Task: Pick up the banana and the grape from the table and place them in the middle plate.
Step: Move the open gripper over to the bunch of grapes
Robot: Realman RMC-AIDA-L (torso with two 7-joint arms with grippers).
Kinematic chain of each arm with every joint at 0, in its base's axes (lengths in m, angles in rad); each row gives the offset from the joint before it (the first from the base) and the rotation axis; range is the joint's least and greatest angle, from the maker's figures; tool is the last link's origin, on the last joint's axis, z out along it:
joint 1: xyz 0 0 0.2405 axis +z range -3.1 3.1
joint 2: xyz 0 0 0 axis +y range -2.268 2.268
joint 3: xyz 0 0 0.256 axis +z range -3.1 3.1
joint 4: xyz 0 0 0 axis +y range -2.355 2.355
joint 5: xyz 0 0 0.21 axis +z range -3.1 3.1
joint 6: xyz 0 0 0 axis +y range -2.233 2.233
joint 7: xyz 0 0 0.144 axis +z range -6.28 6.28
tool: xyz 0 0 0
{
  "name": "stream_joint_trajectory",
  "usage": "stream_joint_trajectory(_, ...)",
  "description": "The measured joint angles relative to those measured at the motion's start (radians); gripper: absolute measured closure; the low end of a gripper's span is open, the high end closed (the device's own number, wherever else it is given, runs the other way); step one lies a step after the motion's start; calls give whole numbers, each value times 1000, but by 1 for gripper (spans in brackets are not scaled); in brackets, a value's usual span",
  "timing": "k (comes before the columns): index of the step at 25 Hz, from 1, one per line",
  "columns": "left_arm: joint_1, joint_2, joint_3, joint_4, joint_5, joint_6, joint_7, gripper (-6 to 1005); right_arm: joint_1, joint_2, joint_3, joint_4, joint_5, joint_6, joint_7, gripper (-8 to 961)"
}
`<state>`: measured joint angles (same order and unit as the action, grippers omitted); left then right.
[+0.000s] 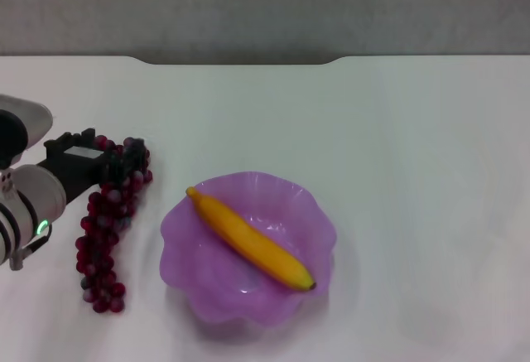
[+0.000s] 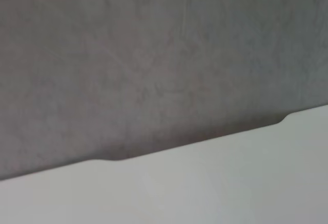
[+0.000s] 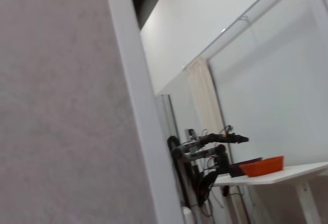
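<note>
The left gripper [image 1: 112, 163] is reaching in from the left edge of the head view and sitting over the upper end of the grape [image 1: 106, 229]. Its black body is covering the fingers there, so I cannot tell whether it is clenched on the bunch or only hovering at it. The left wrist view is showing only the grey wall [image 2: 154, 55] and the far edge of the table [image 2: 205, 183], so it gives no help. The right gripper is not appearing in any view; its wrist camera is looking off across the room.

The grape is lying on the table just to the left of the middle plate [image 1: 195, 287], apart from it, its length running toward the near edge. The banana [image 1: 248, 242] is already lying inside the middle plate, slanting across the bowl.

In my judgement the step in hand is grasping the grape. It looks best to close near the top of the bunch where the gripper is now, lift high enough for the hanging tail to pass over the scalloped rim, then lower it beside the banana, not on top of it.

The bunch is a long cluster of small, glossy, dark red-purple spheres; it will likely dangle. The plate is translucent purple with a wavy rim, the banana smooth yellow-orange with a dark tip, the table plain white.
</note>
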<state>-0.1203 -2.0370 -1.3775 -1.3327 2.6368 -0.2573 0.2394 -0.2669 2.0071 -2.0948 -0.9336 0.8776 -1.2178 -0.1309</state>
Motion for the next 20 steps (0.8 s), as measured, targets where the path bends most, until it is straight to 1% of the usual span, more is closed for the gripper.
stream_joint_trajectory(2,-9,0,-5,12,0,-17,-14,224,12,0,-15,3,0,0,-29,948)
stream_joint_trajectory(8,-76,1,-52,83,2,-157,-123,225,29,1,-41,1,0,-5,-85,948)
stream_joint_trajectory(14,-124,-2,-59,185,3,-152,-152,225,34,1,-45,-1,-6,-10,-86,948)
stream_joint_trajectory(20,-155,-2,-50,268,9,-101,-154,229,43,0,-55,2,-7,-11,-86,948)
